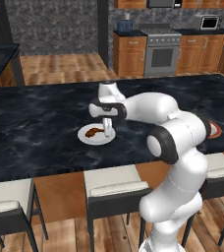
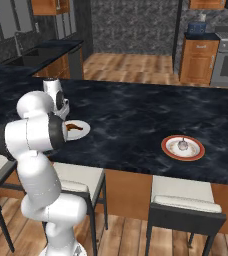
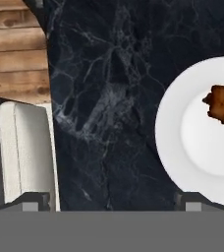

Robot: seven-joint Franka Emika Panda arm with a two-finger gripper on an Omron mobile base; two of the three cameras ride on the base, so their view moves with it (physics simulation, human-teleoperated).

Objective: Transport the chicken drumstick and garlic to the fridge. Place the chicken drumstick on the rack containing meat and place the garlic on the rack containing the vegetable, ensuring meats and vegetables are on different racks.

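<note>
Two dishes stand on the dark marbled worktop (image 2: 136, 115). First, a plain white plate (image 1: 96, 136) near the worktop's front edge, bearing the chicken drumstick (image 1: 93, 131), reddish-brown, lying flat on the plate's middle. Second, a white dish with a red-orange rim (image 2: 183, 147), also near the front edge and well apart from the plate, toward the robot's right; on it sits the garlic (image 2: 183, 145), a small off-white lump at the dish's centre. Claw (image 1: 106, 132): carried on the white arm, pointing down over the white plate, its tip at the plate's right rim beside the drumstick; fingers spread wide, pinching nothing. In the hand view the two dark fingertips (image 3: 35, 201) stand far apart at the bottom, one over a pale stool cushion just beyond the front edge, the other over the plate's rim, with the drumstick off to the side between neither. Whether the claw touches the plate cannot be told. Stools (image 1: 115, 189) with pale cushions and dark frames are drawn up below the worktop's front edge. A steel oven (image 1: 161, 53) stands among wooden cabinets beyond the worktop's far edge.
</note>
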